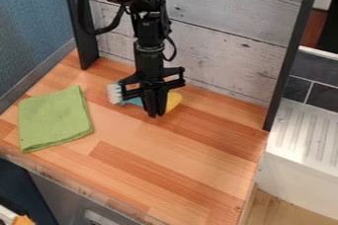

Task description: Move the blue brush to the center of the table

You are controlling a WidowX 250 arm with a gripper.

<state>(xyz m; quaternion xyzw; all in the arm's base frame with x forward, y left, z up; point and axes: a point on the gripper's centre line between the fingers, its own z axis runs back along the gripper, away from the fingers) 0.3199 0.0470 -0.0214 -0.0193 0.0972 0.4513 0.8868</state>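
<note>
The black gripper (pixel 156 113) points straight down at the back middle of the wooden table, in front of the middle of the blue brush (pixel 135 101) and hiding that part of it. White bristles stick out to the left of the gripper. A yellow piece (pixel 174 100) shows just right of the gripper; whether it is the brush's other end or a separate thing I cannot tell. Whether the gripper touches the brush is also unclear.
A folded green cloth (pixel 54 118) lies at the table's left. Behind the brush stands a whitewashed plank wall (pixel 218 56), with dark posts at both sides. A white ridged surface (pixel 305 132) stands beyond the table's right edge.
</note>
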